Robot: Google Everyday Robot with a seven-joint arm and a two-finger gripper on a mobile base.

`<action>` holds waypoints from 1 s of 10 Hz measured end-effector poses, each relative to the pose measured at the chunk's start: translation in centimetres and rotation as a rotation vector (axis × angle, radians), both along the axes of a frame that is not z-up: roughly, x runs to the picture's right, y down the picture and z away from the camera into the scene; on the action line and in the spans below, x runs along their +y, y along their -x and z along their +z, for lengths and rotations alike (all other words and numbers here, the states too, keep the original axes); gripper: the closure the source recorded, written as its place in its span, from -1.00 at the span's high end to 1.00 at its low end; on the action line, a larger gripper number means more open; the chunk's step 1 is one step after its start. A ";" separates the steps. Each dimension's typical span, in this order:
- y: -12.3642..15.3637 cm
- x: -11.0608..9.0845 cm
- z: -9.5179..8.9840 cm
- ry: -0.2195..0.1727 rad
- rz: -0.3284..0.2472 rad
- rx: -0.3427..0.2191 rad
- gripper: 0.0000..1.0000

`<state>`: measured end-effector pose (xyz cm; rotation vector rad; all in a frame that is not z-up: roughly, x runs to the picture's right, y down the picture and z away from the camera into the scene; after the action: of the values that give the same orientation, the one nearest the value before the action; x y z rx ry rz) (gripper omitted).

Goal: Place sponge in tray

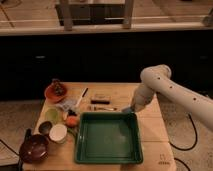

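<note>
The dark-green tray (107,156) lies at the front of the wooden table and nothing lies in it. My gripper (130,108) hangs from the white arm just above the tray's far right corner. A small blue-grey sponge (127,109) shows at the gripper's tip, held in it, right at the tray's back rim. The arm reaches in from the right.
A small dark flat block (101,98) and a thin utensil (102,107) lie behind the tray. At left are an orange plate (55,92), a green bowl (52,115), a white bowl (58,132), a dark red bowl (34,147) and an orange fruit (71,121).
</note>
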<state>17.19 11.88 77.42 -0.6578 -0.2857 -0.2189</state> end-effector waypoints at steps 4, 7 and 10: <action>4.0 1.9 -1.1 0.029 -0.071 -0.065 -0.98; 5.6 2.9 -2.0 0.050 -0.137 -0.101 -0.98; 7.6 3.9 -2.3 0.064 -0.186 -0.129 -0.98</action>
<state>9.60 15.77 75.16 -0.7349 -0.3571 -0.4324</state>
